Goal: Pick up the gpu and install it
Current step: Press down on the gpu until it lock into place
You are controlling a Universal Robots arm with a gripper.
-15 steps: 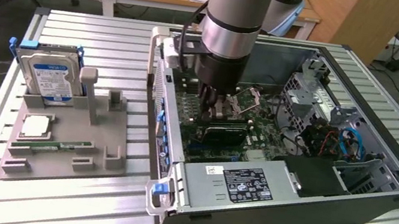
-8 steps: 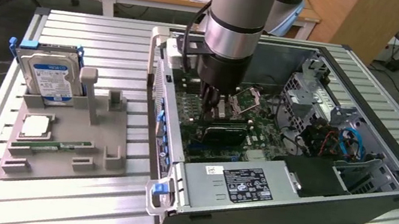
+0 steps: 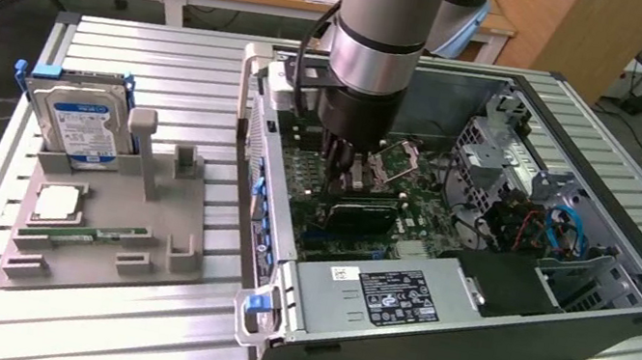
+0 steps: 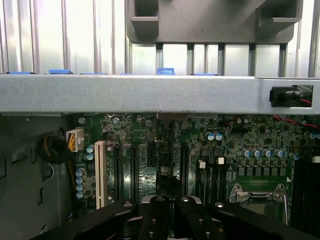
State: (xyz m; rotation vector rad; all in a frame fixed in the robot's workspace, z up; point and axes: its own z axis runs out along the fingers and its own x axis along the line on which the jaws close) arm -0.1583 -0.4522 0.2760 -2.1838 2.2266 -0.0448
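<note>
Gpu [image 3: 365, 209] inside open computer case [image 3: 610, 326], pincer [image 3: 355, 159] closed

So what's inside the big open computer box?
Inside the big open dark computer case there's a green motherboard, a grey power supply box and red and blue cables. The shut black gripper hangs over the board, covering what's under it.
</note>
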